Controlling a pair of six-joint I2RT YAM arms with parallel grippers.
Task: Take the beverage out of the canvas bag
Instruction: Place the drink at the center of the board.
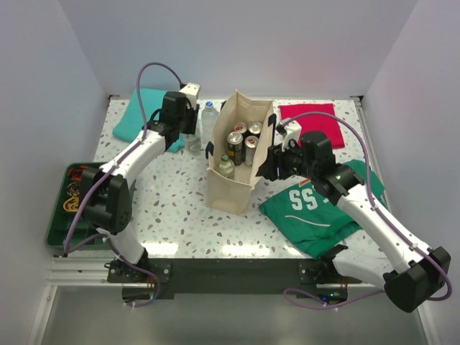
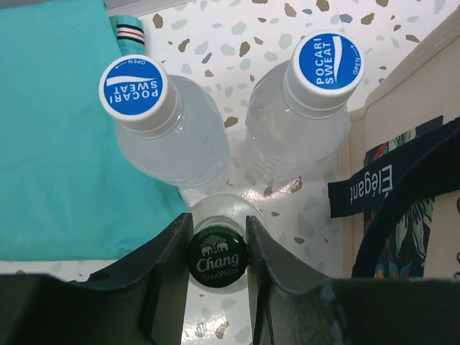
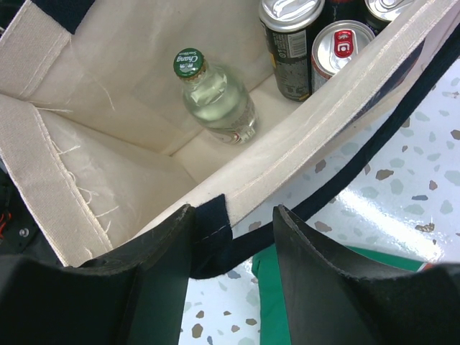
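One green-capped bottle (image 2: 218, 257) is clamped in the left jaws beside the canvas bag (image 1: 230, 188) — right jaws apart astride its rim.

- Left blue cap (image 2: 136, 88) and right blue cap (image 2: 325, 62): each read "POCARI SWEAT", "OPEN".
- Green cap (image 2: 218, 256): read "Chang", "Soda Water".
- Navy strap (image 2: 374, 188): read "Elegant".
- Green shirt (image 1: 316, 212): bore "SS".

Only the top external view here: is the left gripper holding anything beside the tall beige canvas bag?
Observer: Yes, the left gripper is shut on a small clear glass bottle with a green cap, outside the canvas bag.
Operator: And the right gripper?
Observer: The right gripper is open, its fingers straddling the bag's rim at the dark navy strap.
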